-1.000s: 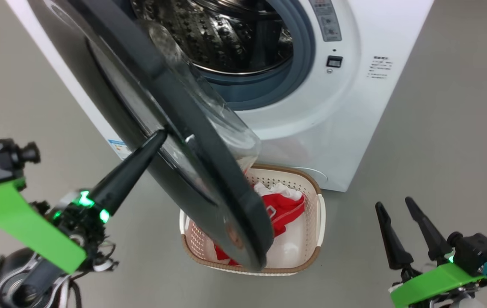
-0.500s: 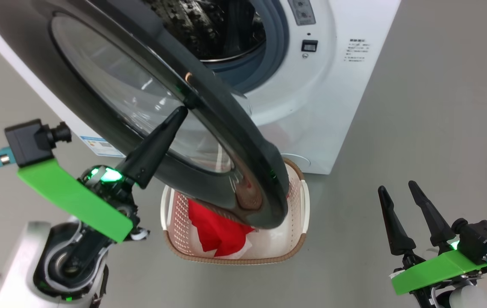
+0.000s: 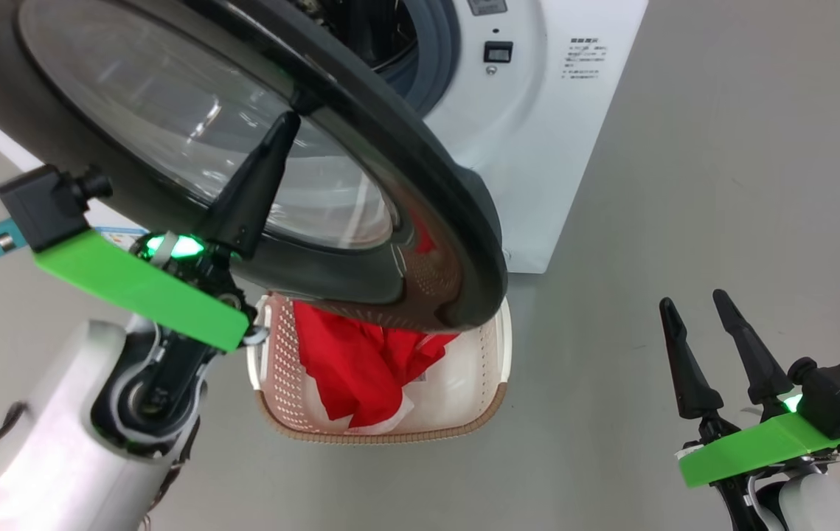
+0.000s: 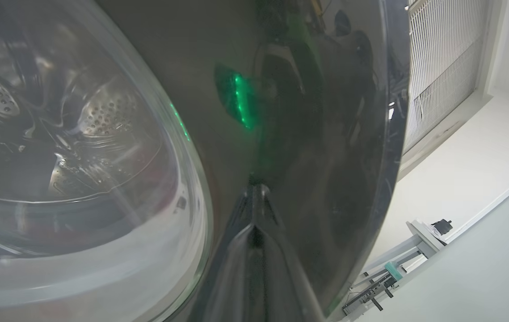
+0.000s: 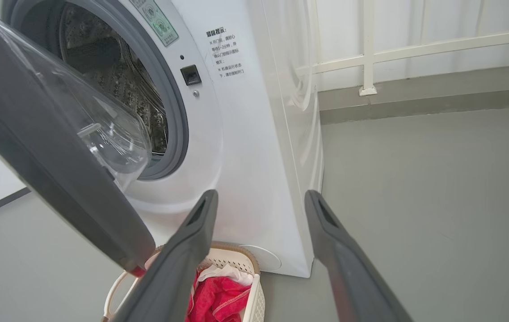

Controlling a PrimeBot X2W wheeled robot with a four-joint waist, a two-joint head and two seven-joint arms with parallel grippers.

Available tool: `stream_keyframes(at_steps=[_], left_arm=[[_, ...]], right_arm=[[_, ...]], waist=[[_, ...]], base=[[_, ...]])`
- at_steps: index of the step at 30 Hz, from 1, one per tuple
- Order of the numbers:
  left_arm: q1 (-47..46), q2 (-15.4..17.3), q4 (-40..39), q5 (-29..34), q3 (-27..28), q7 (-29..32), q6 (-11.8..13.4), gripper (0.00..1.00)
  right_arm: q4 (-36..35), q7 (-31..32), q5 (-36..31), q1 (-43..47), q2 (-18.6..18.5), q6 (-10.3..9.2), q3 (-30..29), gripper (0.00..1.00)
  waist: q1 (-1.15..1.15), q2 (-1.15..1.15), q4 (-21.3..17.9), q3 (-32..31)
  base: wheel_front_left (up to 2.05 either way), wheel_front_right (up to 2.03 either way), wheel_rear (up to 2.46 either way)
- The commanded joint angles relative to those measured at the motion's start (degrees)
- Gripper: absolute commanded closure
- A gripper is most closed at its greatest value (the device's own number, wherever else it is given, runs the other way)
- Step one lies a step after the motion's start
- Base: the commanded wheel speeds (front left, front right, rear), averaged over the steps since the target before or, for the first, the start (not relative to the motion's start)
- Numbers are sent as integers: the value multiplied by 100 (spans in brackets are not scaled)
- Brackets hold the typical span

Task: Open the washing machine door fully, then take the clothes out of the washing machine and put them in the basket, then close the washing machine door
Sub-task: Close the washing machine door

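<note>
The clothes [image 3: 346, 369] lie in the basket [image 3: 383, 436] under the half-swung washing machine door [image 3: 427, 199] — the left gripper [image 3: 287, 122], pinched closed and empty, should press steadily on its rim until it latches, with the right gripper [image 3: 694, 299] spread and idle, near right.

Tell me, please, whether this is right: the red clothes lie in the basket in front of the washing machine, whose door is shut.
Not quite: the washing machine door stands open, as the right wrist view shows. The red clothes do lie in the basket in front of the washing machine.
</note>
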Motion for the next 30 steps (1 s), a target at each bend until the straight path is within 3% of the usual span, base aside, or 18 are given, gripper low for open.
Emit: stream_keyframes(at_steps=[1,11,19,30], left_arm=[[-283,233,-75,44,155,-103,-34,100],[-926,360,605,-13,-350,-961,-34,100],[-1286,375,989,25,-418,-1076,-34,100],[-1479,196,1288,323,-81,-1083,-34,100]], right_arm=[[-152,-37,-57,-83,8,36,124,0],[-169,-37,-38,-156,48,36,123,0],[-190,-37,-32,-210,85,36,93,0],[-176,-37,-32,-265,131,36,51,0]], waist=[[0,0,-38,33],[0,0,-266,214],[0,0,-474,353],[0,0,-616,396]], base=[[0,0,0],[0,0,0],[0,0,0],[0,0,0]])
